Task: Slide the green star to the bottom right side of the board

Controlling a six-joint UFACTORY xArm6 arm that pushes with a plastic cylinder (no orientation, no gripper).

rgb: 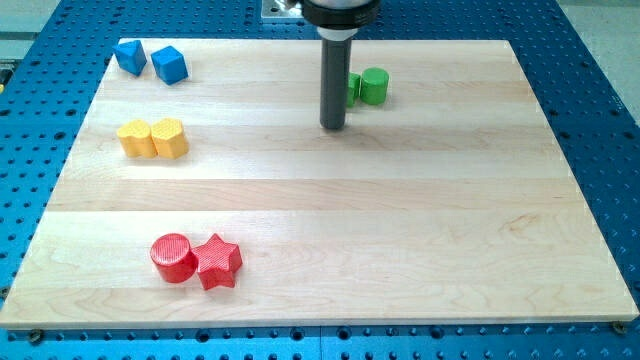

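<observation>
Rod comes down from the view's top centre, dark and straight, with my tip [332, 127] on the board [330, 210] in the upper middle. It's a bare rod with nothing to open or close, and nothing is clamped on it.

Green star [353, 88] sits just behind the rod on its right flank, mostly hidden by the shaft; only a sliver of green shows, so the shape isn't readable from here. My tip is just below and slightly to the view's left of it. Can't tell if rod and star are touching. The star is in the upper part of the board, well apart from the bottom right corner.

Green cylinder [374, 86] is right next to the star on the view's right, looks to be touching it.

Other blocks:
- Two blue blocks at the top left: blue triangular block on the left [130, 56], blue cube on the right [169, 65], close together.
- Yellow pair on the left side, below the blue ones: yellow block [135, 139] and yellow block beside it [170, 138], touching. Exact shapes unclear.
- Lower left: red cylinder [173, 257] and red star [217, 261], touching.

Board rests on a blue perforated table [600, 60].
</observation>
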